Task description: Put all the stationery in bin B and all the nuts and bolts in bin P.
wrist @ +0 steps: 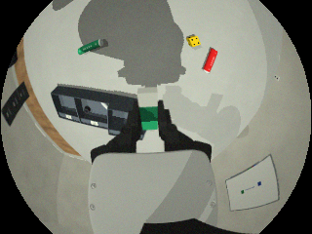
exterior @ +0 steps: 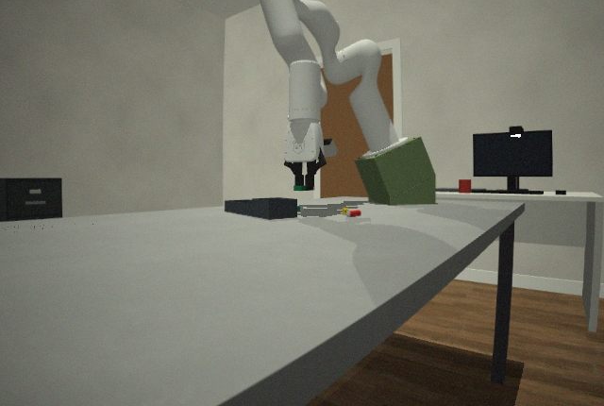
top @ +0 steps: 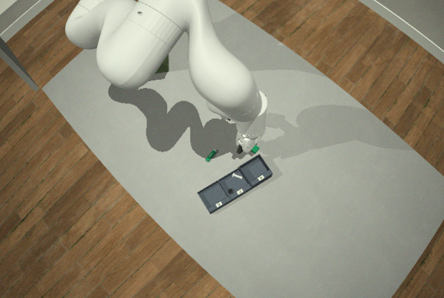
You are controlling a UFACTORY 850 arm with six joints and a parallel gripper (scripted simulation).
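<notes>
Green block: from above, the pincer [top: 247, 149] is clamped shut on a small green block [top: 255, 149], held in the air just beside the far end of the bins.
Grey bins: a row of three joined bins [top: 215, 208] lies on the pale worktop [top: 322, 215]; each has a small label, too small for me to read, so I cannot tell which is B and which is P.
Already binned: a white bolt [top: 237, 175] and a dark nut [top: 229, 191] lie in the middle bin; the two end bins look bare.
Left on the worktop: a green marker [top: 211, 154] lies near the bins, under the arm's shadow.

Side view: the pincer [exterior: 303, 181] hangs well above the worktop [exterior: 194, 294], a bit of green showing at its tips, over the near end of the dark bins [exterior: 260, 208]. A red piece [exterior: 354, 212] and a yellow piece [exterior: 344, 210] lie beyond.

Wrist view: the dark fingers grip the green block [wrist: 150, 116] at its sides; the bins [wrist: 92, 107] are just to one side below. The marker [wrist: 92, 46], a yellow die [wrist: 193, 41] and a red piece [wrist: 210, 58] lie well apart from them.

Progress: I'd judge the nuts and bolts done. The block, if it is an eraser, needs dropping, then the marker; the die likely stays.
</notes>
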